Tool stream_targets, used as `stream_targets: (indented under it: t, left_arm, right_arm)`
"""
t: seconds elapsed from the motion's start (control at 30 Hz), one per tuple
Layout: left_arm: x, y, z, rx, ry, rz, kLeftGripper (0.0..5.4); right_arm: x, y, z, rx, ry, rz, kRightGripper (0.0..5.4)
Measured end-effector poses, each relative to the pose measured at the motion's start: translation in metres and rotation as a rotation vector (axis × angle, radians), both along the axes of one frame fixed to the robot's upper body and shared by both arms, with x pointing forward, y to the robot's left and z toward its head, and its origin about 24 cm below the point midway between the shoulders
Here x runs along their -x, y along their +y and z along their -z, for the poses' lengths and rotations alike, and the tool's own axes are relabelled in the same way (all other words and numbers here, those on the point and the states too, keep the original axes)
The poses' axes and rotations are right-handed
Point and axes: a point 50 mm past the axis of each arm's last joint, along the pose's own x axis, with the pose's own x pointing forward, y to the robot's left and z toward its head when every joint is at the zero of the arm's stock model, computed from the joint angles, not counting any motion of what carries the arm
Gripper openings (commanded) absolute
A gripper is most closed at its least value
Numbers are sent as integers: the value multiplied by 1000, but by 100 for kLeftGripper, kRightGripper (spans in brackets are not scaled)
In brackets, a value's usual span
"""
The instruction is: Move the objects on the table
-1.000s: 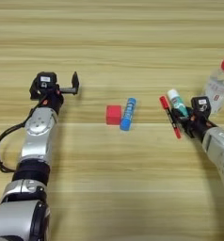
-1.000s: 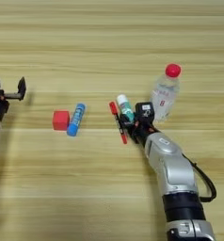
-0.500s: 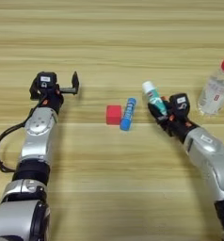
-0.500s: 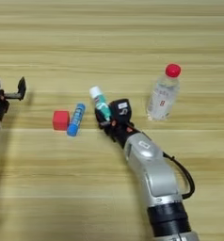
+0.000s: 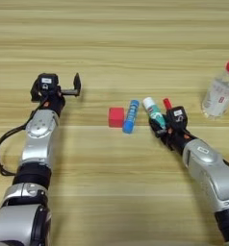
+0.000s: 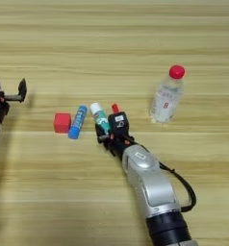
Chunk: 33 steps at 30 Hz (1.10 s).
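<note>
A small red cube (image 5: 116, 116) and a blue capped tube (image 5: 131, 116) lie side by side at the table's middle. Just right of them my right gripper (image 5: 160, 129) is shut on the green body of the white-and-green tube (image 5: 153, 110), whose white cap points away from me. The thin red marker (image 5: 167, 103) shows only its tip behind the gripper's wrist; the rest of it is hidden. The clear red-capped bottle (image 5: 221, 91) stands upright at the far right, apart from the gripper. My left gripper (image 5: 70, 89) is parked at the left, open and holding nothing.
The light wooden table (image 5: 111, 43) fills the view. A black cable (image 5: 2, 149) loops beside my left forearm, and another cable (image 6: 184, 185) runs along my right forearm.
My right gripper has moved left, away from the bottle, carrying the white-and-green tube to just beside the blue tube. The left arm has stayed still.
</note>
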Motion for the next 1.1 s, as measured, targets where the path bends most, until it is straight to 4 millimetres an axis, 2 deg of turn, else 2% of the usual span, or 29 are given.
stream_targets:
  t: [0.03,0.07,0.37,0.53,0.7,0.87,0.93,1.1]
  left_arm:
    - [0,0,0,0,0,0,540]
    - [0,0,0,0,0,0,540]
    - [0,0,0,0,-1,0,540]
    - [0,0,-1,0,-2,1,540]
    - [0,0,-1,0,-5,2,540]
    - [0,0,-1,-1,-6,5,540]
    - [0,0,-1,-1,-6,7,540]
    - [0,-1,-1,-1,-6,11,540]
  right_arm:
    - [0,0,0,1,1,-1,166]
    - [0,0,1,2,2,-1,202]
    - [1,5,0,2,0,-41,306]
    - [-2,4,-15,-40,-100,-23,388]
    - [-4,1,-34,-56,-249,-4,446]
    - [-7,-10,-38,-30,-295,62,515]
    - [-8,-14,-38,-17,-295,80,535]
    - [-13,-22,-34,10,-278,117,535]
